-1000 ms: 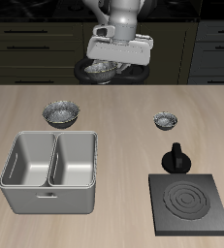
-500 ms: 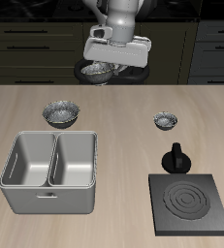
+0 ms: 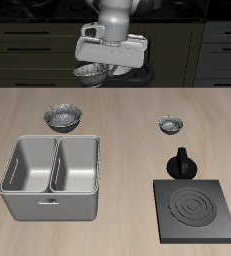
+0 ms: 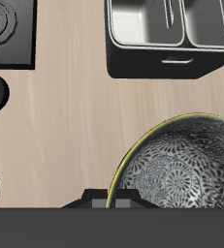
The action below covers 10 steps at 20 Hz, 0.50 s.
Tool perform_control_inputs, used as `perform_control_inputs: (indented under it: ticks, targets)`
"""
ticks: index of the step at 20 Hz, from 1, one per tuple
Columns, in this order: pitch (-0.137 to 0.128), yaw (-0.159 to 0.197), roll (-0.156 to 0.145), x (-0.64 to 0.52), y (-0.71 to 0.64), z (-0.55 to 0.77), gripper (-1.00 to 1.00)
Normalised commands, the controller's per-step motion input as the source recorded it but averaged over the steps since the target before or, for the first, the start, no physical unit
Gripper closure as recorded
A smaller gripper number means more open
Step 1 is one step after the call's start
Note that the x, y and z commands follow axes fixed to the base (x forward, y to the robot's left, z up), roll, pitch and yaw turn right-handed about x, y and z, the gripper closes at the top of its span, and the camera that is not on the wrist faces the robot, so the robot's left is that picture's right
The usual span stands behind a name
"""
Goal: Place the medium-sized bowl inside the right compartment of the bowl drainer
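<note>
Grey speckled bowl (image 3: 90,72) lifted high at the back of the table, held in the gripper (image 3: 109,55).

Judging by size, this looks like the medium-sized bowl, with the jaws closed on its rim; the carry step is under way. Next, I judge, the arm must travel toward the table's front edge, over the bowl drainer (image 3: 53,178), and lower the bowl into the right compartment (image 3: 31,165), then release. Two other bowls (image 3: 63,118) (image 3: 170,124) rest on the table. No brands, labels or writing are legible anywhere.

Grey bowl (image 3: 63,119), smallest bowl (image 3: 170,125), black plate (image 3: 197,210), black knob (image 3: 181,163)
</note>
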Motion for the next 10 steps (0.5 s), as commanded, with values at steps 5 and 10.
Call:
perform_control_inputs:
  ticks: [5,10]
  targets:
    - [0.053,-0.044,0.026,0.3,-0.35,0.24,1.0]
    - [0.017,0.018,-0.014,0.28,-0.34,0.21,1.0]
